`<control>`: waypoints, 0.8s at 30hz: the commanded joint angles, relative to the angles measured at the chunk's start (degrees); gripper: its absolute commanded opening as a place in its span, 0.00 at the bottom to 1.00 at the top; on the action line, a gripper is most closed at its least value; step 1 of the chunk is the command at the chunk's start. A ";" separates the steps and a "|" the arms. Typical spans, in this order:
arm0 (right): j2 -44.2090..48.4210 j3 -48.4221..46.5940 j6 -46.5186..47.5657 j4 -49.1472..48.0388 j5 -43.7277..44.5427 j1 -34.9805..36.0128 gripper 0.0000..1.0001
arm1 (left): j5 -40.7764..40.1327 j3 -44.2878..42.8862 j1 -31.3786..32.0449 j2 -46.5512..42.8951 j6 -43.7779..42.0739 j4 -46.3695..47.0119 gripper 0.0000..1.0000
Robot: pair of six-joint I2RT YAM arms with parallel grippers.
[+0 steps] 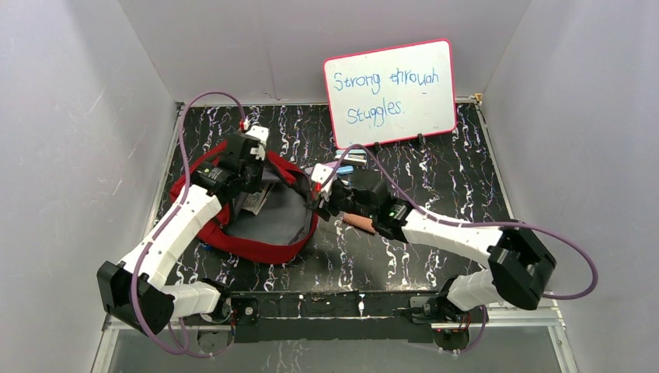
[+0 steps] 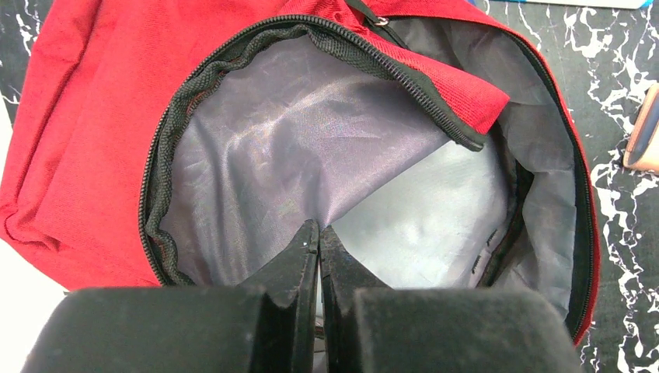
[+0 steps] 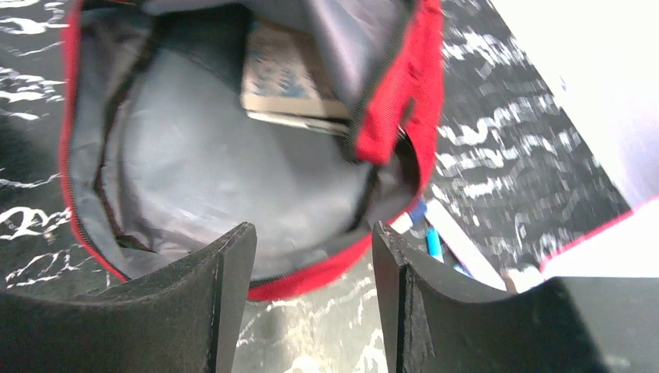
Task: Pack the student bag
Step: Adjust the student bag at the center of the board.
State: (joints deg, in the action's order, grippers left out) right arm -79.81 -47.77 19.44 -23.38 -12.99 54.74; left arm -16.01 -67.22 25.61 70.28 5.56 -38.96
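- Black fingers (image 2: pixel 299 264) of the left gripper (image 2: pixel 316 233) fill the bottom of the left wrist view; they are pressed together with no gap, and the grey lining (image 2: pixel 295 155) creases toward their tips, so they appear to pinch it
- that lining belongs to the student bag (image 1: pixel 233 242), which lies on the left half of the black marbled table (image 1: pixel 451 179), just in front of the left arm; its red fabric rings a wide unzipped mouth with a black zipper (image 2: pixel 167 140) along the rim
- inside the bag, a flat printed booklet (image 3: pixel 287 78) lies partly under a folded-over red flap (image 3: pixel 392 116); the rest of the grey floor that shows is bare
- right gripper (image 3: pixel 311 233) hangs at the bag's right rim, looking into the opening; its jaws stand well apart with nothing between them
- a small tan item (image 1: pixel 359 223) lies on the table just beside the bag, under the right arm's wrist; what it is cannot be told
- pens (image 3: pixel 431 237), blue among them, lie on the table outside the bag, near the foot of the whiteboard (image 1: pixel 388 92)
- the whiteboard, pink-edged, leans against the back wall and reads "Strong through Stuggles."
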 commanded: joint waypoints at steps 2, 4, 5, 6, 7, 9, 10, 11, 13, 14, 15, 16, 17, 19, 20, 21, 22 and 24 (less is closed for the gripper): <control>5.01 -0.83 -14.56 11.71 21.78 -1.83 0.67 | 3.88 1.32 -0.38 -2.04 0.50 2.84 0.00; 4.84 -2.34 -18.58 15.56 25.03 -2.80 0.68 | 7.40 2.08 -0.38 -2.20 0.50 3.56 0.00; 4.47 -3.35 -21.20 17.71 25.79 -3.33 0.68 | 9.23 2.32 -0.38 -2.13 0.55 3.60 0.00; 3.88 -4.42 -23.40 19.77 25.83 -3.94 0.69 | 10.89 2.46 -0.38 -1.96 0.63 3.55 0.06; 3.30 -5.58 -25.51 21.55 25.76 -4.42 0.69 | 12.60 2.67 -0.38 -1.91 0.86 3.46 0.17; 2.21 -7.25 -28.41 23.24 25.07 -4.77 0.70 | 15.59 2.94 -0.38 -2.44 1.83 3.45 0.36; 1.92 -7.66 -29.30 24.47 24.59 -4.79 0.71 | 17.52 3.20 -0.38 -3.31 2.30 3.63 0.43; 1.70 -7.91 -30.08 24.70 23.92 -4.79 0.71 | 19.31 3.31 -0.38 -4.07 2.84 3.96 0.48; 1.68 -7.98 -31.63 24.02 22.62 -4.76 0.71 | 20.81 3.46 -0.38 -6.09 3.57 4.43 0.56; 1.68 -7.98 -32.14 23.85 22.06 -4.74 0.72 | 20.94 3.33 -0.38 -7.01 3.88 4.55 0.59; 1.63 -8.03 -32.53 23.82 21.50 -4.79 0.72 | 20.37 3.28 -0.38 -7.93 4.19 4.59 0.62; 1.47 -8.16 -32.70 23.85 21.18 -4.76 0.72 | 19.28 3.17 -0.38 -8.69 4.52 4.54 0.64; 1.30 -8.38 -32.87 23.84 20.97 -4.73 0.72 | 17.84 3.26 -0.46 -9.29 4.86 4.46 0.66; 0.83 -8.71 -33.12 23.86 20.90 -4.73 0.72 | 13.42 3.30 -0.82 -9.23 5.72 3.29 0.68; 0.60 -8.88 -33.23 23.93 20.84 -4.75 0.72 | 12.17 3.32 -1.27 -8.60 5.92 2.34 0.69; 0.49 -8.93 -33.26 24.13 20.78 -4.78 0.72 | 11.69 3.36 -1.72 -7.87 5.88 1.46 0.69; 0.51 -8.86 -33.31 24.27 20.60 -4.78 0.72 | 11.29 3.58 -2.04 -7.05 5.84 0.82 0.70; 0.56 -8.67 -33.27 24.49 20.59 -4.76 0.73 | 10.67 4.84 -2.50 -6.05 5.87 0.79 0.72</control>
State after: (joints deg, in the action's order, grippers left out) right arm -79.57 -53.76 -12.32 1.74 8.19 49.89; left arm -2.00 -63.55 24.34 62.04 10.46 -36.18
